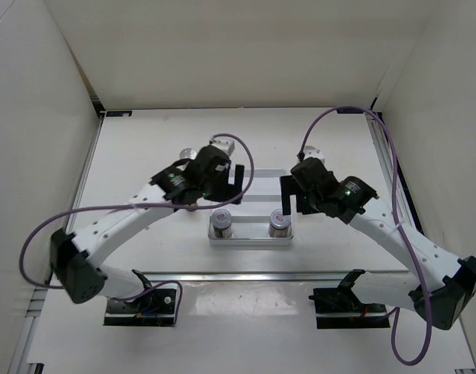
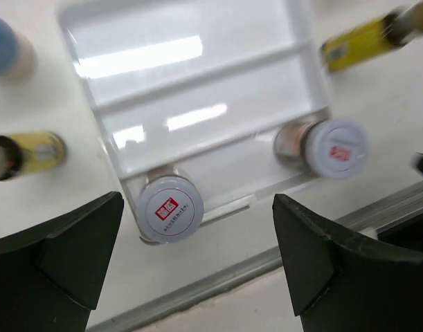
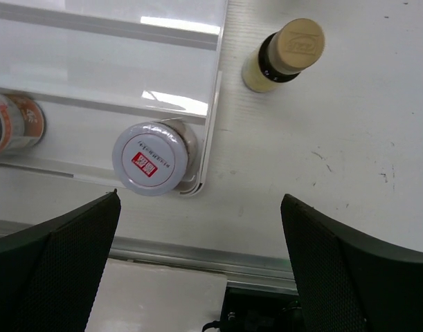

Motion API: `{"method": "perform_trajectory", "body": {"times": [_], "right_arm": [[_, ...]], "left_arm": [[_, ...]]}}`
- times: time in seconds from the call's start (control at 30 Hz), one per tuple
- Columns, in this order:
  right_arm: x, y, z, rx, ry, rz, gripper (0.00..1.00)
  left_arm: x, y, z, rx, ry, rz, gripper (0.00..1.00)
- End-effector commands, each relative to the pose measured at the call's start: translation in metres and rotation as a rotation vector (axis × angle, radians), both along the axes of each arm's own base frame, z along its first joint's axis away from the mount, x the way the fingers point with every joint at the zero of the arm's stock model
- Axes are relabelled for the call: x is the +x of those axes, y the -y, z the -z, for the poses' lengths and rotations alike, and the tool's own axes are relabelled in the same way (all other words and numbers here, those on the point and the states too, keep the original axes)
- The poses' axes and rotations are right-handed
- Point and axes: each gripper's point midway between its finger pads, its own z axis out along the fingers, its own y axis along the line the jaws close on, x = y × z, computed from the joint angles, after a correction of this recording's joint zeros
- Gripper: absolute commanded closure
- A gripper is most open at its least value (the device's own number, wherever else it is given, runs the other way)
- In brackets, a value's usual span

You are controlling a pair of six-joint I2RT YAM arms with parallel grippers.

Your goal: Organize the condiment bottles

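Two squat silver-lidded jars (image 1: 221, 224) (image 1: 279, 223) stand in the near row of the white tray (image 1: 257, 195). My left gripper (image 1: 237, 181) is open and empty above the tray's left part; its view shows both jars (image 2: 170, 207) (image 2: 336, 146), two yellow bottles (image 2: 31, 153) (image 2: 363, 41) on the table either side of the tray, and a blurred blue-labelled bottle (image 2: 3, 48). My right gripper (image 1: 287, 196) is open and empty above the tray's right part. Its view shows the right jar (image 3: 150, 158) in the tray corner and a yellow bottle (image 3: 284, 55) beside the tray.
A metal rail (image 1: 253, 274) runs across the table between the tray and the arm bases. White walls enclose the table at the left, back and right. A silver cap (image 1: 188, 153) shows behind the left arm. Purple cables loop off both arms.
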Motion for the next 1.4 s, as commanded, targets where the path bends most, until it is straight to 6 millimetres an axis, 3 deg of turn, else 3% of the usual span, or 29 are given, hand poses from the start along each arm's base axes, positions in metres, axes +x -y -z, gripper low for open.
{"method": "perform_trajectory", "body": {"times": [0.0, 0.07, 0.2, 0.27, 0.3, 0.33, 0.4, 0.43, 0.57, 0.63, 0.87, 1.13, 1.17, 1.27, 1.37], "right_arm": [[0.014, 0.014, -0.007, 0.013, 0.042, 0.088, 0.0], [0.019, 0.029, 0.0, 0.02, 0.021, 0.125, 0.0], [0.031, 0.05, 0.002, 0.017, 0.025, 0.15, 0.0], [0.042, 0.057, -0.007, 0.023, 0.05, 0.167, 0.0], [0.048, 0.062, -0.003, 0.007, 0.039, 0.172, 0.0], [0.052, 0.062, -0.003, 0.012, 0.032, 0.179, 0.0], [0.063, 0.069, 0.005, 0.004, -0.008, 0.209, 0.0], [0.067, 0.069, 0.007, 0.011, -0.026, 0.213, 0.0], [0.084, 0.058, 0.019, 0.065, -0.083, 0.199, 0.0], [0.093, 0.049, 0.022, 0.09, -0.086, 0.182, 0.0], [0.108, 0.046, 0.04, 0.067, -0.103, 0.181, 0.04], [0.108, 0.046, 0.065, 0.033, -0.165, 0.177, 0.3], [0.11, 0.045, 0.068, 0.038, -0.167, 0.184, 0.39], [0.109, 0.042, 0.071, 0.033, -0.176, 0.176, 0.55], [0.11, 0.041, 0.065, 0.026, -0.17, 0.182, 0.66]], "left_arm": [[0.008, -0.037, -0.099, -0.073, 0.29, -0.082, 0.0], [0.012, -0.071, -0.119, -0.034, 0.389, -0.151, 0.0], [0.023, -0.138, -0.111, 0.078, 0.434, -0.275, 0.0], [0.024, -0.157, -0.096, 0.149, 0.422, -0.294, 0.0], [0.025, -0.172, -0.095, 0.16, 0.429, -0.342, 0.0], [0.024, -0.18, -0.075, 0.202, 0.393, -0.349, 0.0], [0.027, -0.195, -0.07, 0.192, 0.402, -0.403, 0.0], [0.026, -0.201, -0.051, 0.219, 0.369, -0.413, 0.0], [0.026, -0.215, -0.03, 0.213, 0.378, -0.477, 0.0], [0.028, -0.22, -0.035, 0.211, 0.384, -0.5, 0.0], [0.027, -0.222, -0.03, 0.207, 0.371, -0.508, 0.0], [0.03, -0.221, -0.023, 0.223, 0.349, -0.503, 0.0], [0.03, -0.221, -0.023, 0.223, 0.349, -0.503, 0.0], [0.03, -0.221, -0.023, 0.223, 0.349, -0.503, 0.0], [0.03, -0.221, -0.023, 0.223, 0.349, -0.503, 0.0]]}}
